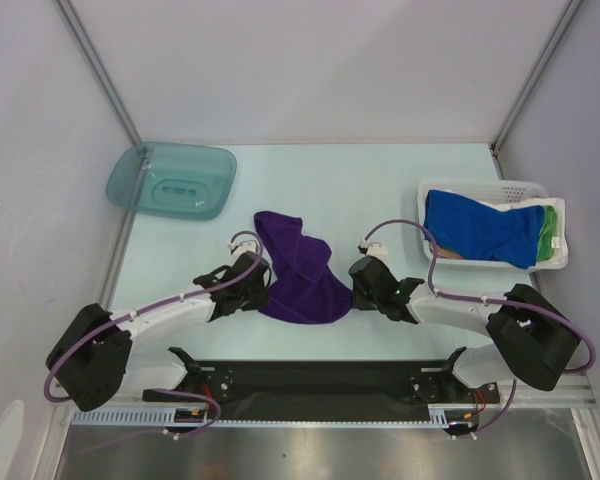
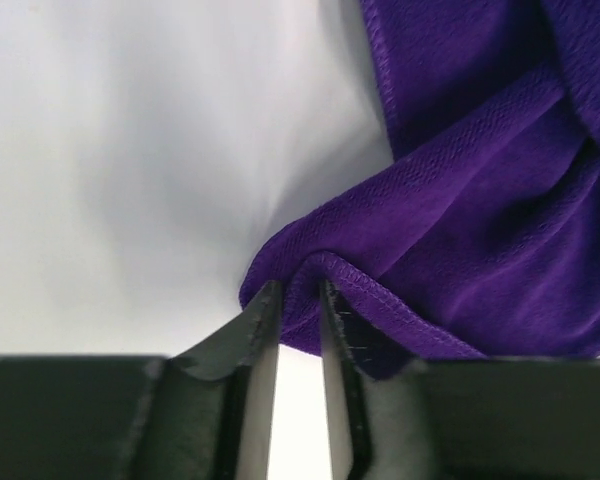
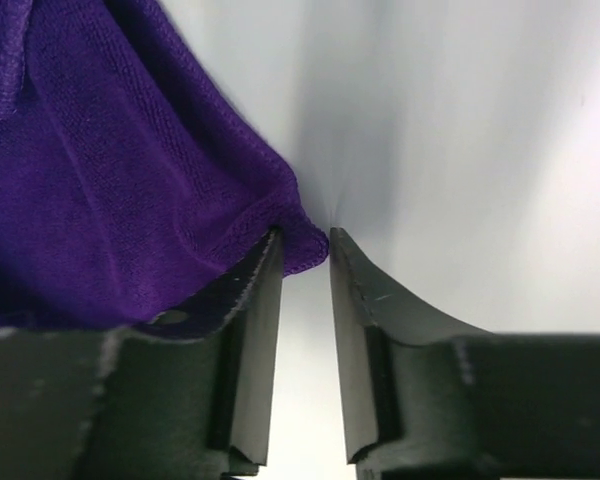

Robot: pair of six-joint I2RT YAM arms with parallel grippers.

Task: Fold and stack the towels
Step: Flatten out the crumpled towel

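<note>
Purple towel (image 1: 298,275) is lying crumpled on the table (image 1: 380,180), a gripper at each side. Left gripper (image 2: 298,298) is straddling a bunched hem, can't tell if it's clamped. Right gripper (image 3: 305,255) is sitting apart, towel corner barely reaching its tips. Risk: shallow bites slipping on lift, towel dropping lopsided.

White arms (image 1: 170,305), blk jaws, purple cables (image 1: 400,225).
</note>
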